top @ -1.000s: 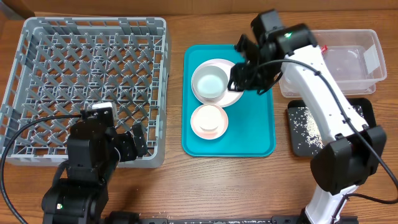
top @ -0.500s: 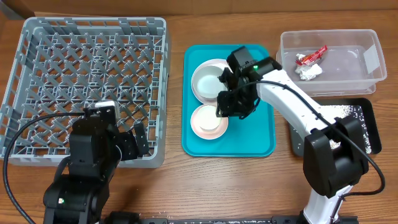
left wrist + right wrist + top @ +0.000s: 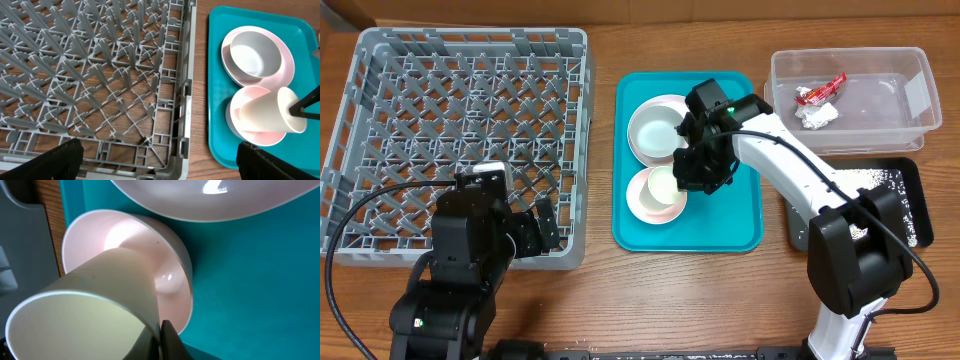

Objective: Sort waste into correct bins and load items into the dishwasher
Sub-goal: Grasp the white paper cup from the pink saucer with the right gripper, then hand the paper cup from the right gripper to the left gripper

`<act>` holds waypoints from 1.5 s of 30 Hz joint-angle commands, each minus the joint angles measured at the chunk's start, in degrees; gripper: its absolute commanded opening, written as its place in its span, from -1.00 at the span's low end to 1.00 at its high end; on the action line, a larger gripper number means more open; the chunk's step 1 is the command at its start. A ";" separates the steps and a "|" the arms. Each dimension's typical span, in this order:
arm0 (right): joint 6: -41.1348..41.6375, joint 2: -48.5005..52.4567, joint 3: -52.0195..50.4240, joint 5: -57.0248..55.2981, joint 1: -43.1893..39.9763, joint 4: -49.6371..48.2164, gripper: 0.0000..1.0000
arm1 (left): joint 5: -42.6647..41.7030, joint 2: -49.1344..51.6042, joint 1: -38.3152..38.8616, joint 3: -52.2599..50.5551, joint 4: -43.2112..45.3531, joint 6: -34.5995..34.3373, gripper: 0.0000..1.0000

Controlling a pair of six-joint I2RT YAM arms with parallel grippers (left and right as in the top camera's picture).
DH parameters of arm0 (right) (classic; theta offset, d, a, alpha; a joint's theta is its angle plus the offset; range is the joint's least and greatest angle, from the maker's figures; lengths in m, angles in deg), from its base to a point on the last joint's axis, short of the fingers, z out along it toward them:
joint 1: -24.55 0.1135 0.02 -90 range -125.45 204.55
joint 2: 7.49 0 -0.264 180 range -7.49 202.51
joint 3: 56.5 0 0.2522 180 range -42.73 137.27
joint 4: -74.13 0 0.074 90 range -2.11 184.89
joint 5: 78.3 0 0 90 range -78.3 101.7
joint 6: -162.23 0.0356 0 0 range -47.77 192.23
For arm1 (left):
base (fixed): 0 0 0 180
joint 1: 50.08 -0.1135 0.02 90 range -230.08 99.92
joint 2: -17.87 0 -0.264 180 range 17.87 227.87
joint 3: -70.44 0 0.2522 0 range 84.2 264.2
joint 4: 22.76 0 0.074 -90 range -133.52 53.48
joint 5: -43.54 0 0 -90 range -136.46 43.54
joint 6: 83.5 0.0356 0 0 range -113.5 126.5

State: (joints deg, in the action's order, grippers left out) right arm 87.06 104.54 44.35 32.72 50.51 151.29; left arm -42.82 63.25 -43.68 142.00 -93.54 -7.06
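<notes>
The right gripper is clamped on the small cup. One dark finger lies against the cup wall at the rim. The opposing finger is hidden, so the full contact cannot be confirmed. The cup hangs tilted, mouth toward the gripper, with its base directly below the tool inside the pinkish-white bowl. Whether the base touches the bowl floor cannot be told.

The cup appears to be a thin-walled, rigid, glossy white vessel. It is judged light, smooth enough to slip, and liable to chip if dropped. A pinch across the rim wall suits it, with moderate force.

Just beyond the gripper on the teal tray, the grey-white bowl sits on the flat plate. Both are judged stiff and slippery and are best taken at the rim.

The left gripper holds its fingers wide apart over the near wall of the grey rack, which stands ahead of it.
</notes>
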 commanded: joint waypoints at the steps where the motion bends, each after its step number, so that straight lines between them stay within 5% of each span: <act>1: 0.00 -3.13 5.79 0.76 -1.55 1.90 -0.92 | -1.49 -0.07 0.28 1.25 0.26 -0.83 1.00; 9: -1.53 -10.25 9.86 15.15 -12.59 3.58 -0.92 | -12.20 1.09 0.28 1.22 2.54 -4.17 1.00; 14: -15.43 -10.29 9.64 37.73 -19.17 9.07 -0.92 | -27.12 5.86 0.28 1.22 8.63 -4.28 0.99; 21: -28.63 -10.29 9.64 44.09 -19.52 18.62 -0.92 | -51.76 16.85 0.28 1.22 24.06 -4.26 1.00; 29: -32.50 -10.29 9.64 51.89 -19.54 20.17 -0.92 | -74.05 27.63 0.31 1.22 44.06 -8.52 1.00; 35: -32.92 -10.29 9.64 54.34 -19.41 20.52 -0.92 | -80.21 32.37 1.03 1.22 56.59 -16.59 0.99; 45: -32.92 -10.29 9.64 56.74 -17.55 20.55 -0.92 | -77.96 32.94 5.73 1.22 67.23 -21.44 0.93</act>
State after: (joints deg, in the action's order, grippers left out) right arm 55.04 94.68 53.25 86.53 32.00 171.94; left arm -120.50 95.91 -38.98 142.26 -27.07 -25.71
